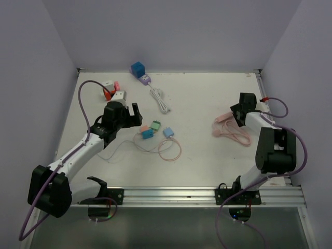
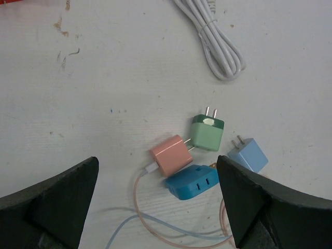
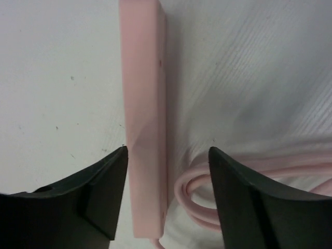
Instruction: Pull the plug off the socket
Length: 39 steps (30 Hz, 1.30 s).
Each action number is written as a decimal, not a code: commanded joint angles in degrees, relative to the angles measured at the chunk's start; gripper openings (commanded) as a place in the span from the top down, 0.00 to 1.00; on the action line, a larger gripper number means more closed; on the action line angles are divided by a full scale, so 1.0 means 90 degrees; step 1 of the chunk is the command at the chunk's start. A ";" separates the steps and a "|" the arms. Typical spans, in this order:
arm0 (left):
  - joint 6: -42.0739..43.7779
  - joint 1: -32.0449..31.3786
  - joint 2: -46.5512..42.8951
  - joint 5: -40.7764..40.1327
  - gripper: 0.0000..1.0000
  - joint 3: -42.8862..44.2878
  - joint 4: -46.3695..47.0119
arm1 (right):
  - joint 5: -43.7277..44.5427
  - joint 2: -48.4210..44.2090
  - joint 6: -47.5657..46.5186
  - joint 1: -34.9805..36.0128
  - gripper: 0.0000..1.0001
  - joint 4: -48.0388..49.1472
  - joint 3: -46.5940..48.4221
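Looking from above, we see the left gripper (image 1: 127, 115) spread wide beside the plug cluster (image 1: 151, 130) and the right gripper (image 1: 236, 116) over the pink power strip (image 1: 223, 119). On the left wrist, the pink plug (image 2: 171, 154) lies against the teal socket block (image 2: 191, 181). On the right wrist, our jaws stand parted around the strip, with a gap on one side.

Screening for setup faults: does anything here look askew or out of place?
Nothing looks damaged. In the middle, the pink adapter, green adapter and light blue adapter lie jumbled at odd angles, prongs bare.
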 commanded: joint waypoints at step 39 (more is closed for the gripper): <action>-0.1432 -0.0497 0.6560 -0.0920 0.09 0.6361 -0.0839 | -0.3840 -0.3242 -0.3805 0.1390 0.07 -0.0895 -0.0936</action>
